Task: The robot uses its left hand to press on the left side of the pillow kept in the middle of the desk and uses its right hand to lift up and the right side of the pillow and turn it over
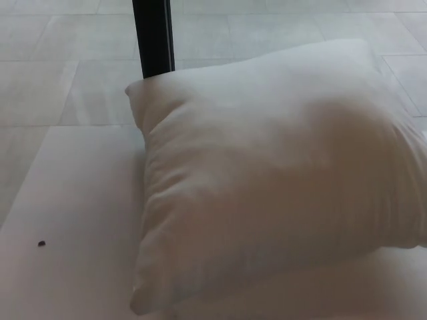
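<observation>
Toward the left, a bare stretch of white desk (73,220), with only a small dark speck (41,243) lying near the lower left edge, well apart from everything else. Beyond the desk's far edge, a pale tiled floor (40,60) with faint joint lines running across it. Further right and at the top, a black upright post (153,37), standing on the floor behind the desk and cut off by the top of the frame, its lower end hidden behind the far left corner of the pillow. Then the white pillow (280,180) itself, large and plump, filling the middle and right of the view, lying on the desk with its top left corner pointing up toward the post, its lower left corner near the bottom edge, and its right side running out past the right border. Soft creases along its left seam; a faint shadow on the desk beneath its lower edge. Neither left nor right hand anywhere in view, so could not tell how far open the fingers were or whether anything was held; nothing touching the pillow on any visible side.
</observation>
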Robot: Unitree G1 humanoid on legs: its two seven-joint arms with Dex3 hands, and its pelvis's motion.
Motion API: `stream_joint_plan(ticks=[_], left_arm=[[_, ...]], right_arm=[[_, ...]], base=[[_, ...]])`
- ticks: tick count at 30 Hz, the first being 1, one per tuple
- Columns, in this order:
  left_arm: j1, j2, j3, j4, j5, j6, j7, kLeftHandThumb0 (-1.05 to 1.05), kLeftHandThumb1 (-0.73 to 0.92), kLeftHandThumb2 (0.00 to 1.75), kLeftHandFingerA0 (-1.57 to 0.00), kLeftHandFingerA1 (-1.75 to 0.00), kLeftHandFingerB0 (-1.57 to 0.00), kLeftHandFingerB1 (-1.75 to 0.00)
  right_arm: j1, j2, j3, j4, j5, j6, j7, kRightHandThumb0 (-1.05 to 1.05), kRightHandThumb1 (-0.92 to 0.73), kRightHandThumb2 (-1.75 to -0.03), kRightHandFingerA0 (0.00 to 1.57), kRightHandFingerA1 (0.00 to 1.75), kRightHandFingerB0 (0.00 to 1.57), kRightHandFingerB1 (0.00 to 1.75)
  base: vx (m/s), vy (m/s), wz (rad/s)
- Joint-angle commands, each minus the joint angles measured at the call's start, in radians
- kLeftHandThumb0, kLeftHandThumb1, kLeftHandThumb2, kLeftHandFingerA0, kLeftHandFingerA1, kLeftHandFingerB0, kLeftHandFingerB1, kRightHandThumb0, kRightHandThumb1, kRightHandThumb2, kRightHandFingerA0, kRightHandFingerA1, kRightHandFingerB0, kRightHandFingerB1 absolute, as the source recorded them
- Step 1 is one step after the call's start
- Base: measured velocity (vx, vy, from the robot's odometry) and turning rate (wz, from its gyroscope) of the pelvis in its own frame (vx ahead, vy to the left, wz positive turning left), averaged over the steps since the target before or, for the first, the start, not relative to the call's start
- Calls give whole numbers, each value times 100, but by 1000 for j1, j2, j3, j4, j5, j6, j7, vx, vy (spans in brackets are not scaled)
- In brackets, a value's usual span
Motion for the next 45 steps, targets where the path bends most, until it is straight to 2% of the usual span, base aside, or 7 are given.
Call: stream_joint_plan(ticks=[1,5,7,9,10,13,45], left_arm=[[-9,56,193,-38,-214,81,-78,-70,42,78,-65,-86,-18,-55],[-27,55,254,-96,-279,154,-174,-49,32,89,-53,-77,-1,-49],[-25,56,251,-143,-274,167,-203,-88,65,59,-56,-64,-18,-42],[-56,21,268,-311,-274,78,-130,-98,70,78,-60,-51,-53,-47],[-82,3,294,-393,-285,56,-71,-90,68,112,-53,-58,-50,-54],[-121,-1,324,-507,-294,59,-26,-94,75,81,-53,-49,-44,-45],[-809,-115,-240,-1044,-298,624,1,-92,92,74,-23,-47,-5,-22]], right_arm=[[-28,-83,-187,30,215,12,90,-74,-61,-59,47,64,40,53],[-62,-116,-239,29,241,84,94,-90,-72,-62,35,65,15,53],[-90,-134,-251,27,240,132,62,-100,-75,-63,77,154,13,52],[-166,-186,-284,3,279,165,98,-105,-71,-119,113,136,0,33],[-199,-202,-309,-28,307,162,125,-105,-73,-121,27,79,4,42],[-265,-236,-340,-72,339,191,125,-105,-73,-120,2,44,7,52],[-805,-108,331,-773,245,504,249,-100,-73,-112,11,46,7,35]], base=[[0,0,0],[0,0,0],[0,0,0],[0,0,0],[0,0,0],[0,0,0],[0,0,0]])
